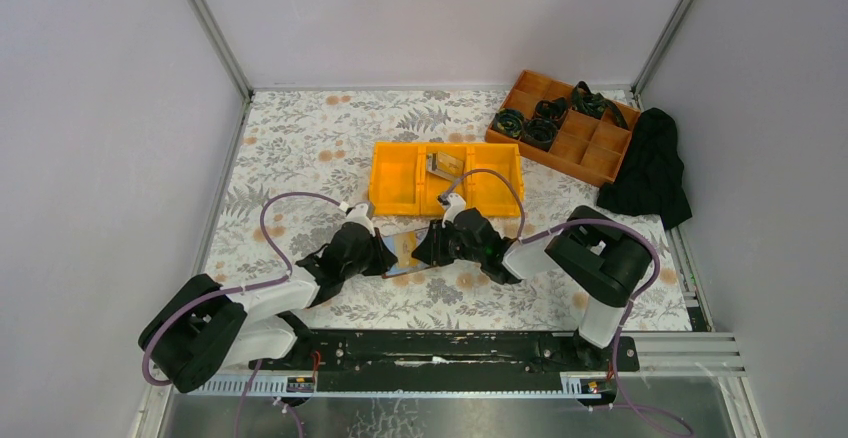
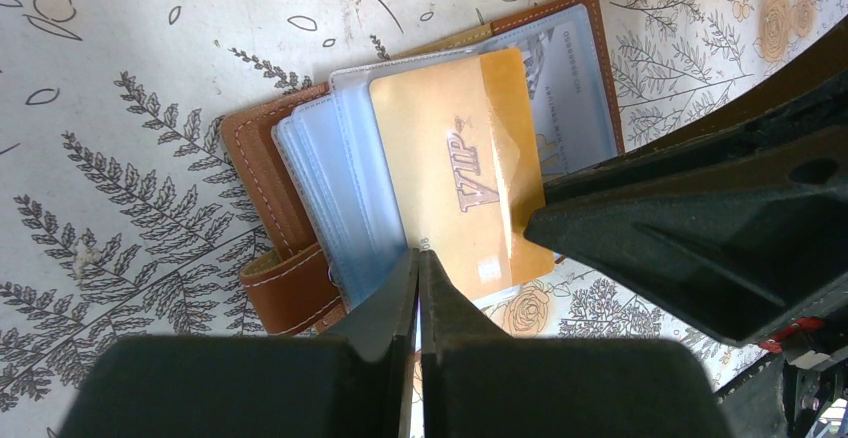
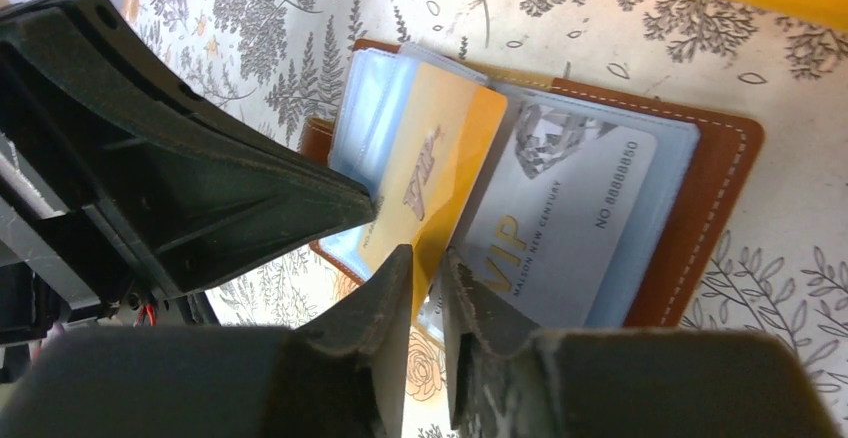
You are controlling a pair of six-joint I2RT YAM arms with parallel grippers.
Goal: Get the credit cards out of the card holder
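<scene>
The card holder (image 2: 262, 154) lies open on the table (image 1: 300, 138) between the left gripper (image 2: 418, 258) and the right gripper (image 3: 428, 258), a card (image 2: 450, 158) protruding from its sleeves; a bin (image 1: 398, 186) sits directly behind, with a divided tray (image 1: 592, 154) and a cloth (image 1: 652, 170) farther back right.

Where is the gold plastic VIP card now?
In the right wrist view, the gold plastic VIP card sits on the open brown leather card holder, left of a silvery-grey card, its near edge between the right gripper's fingers.
</scene>
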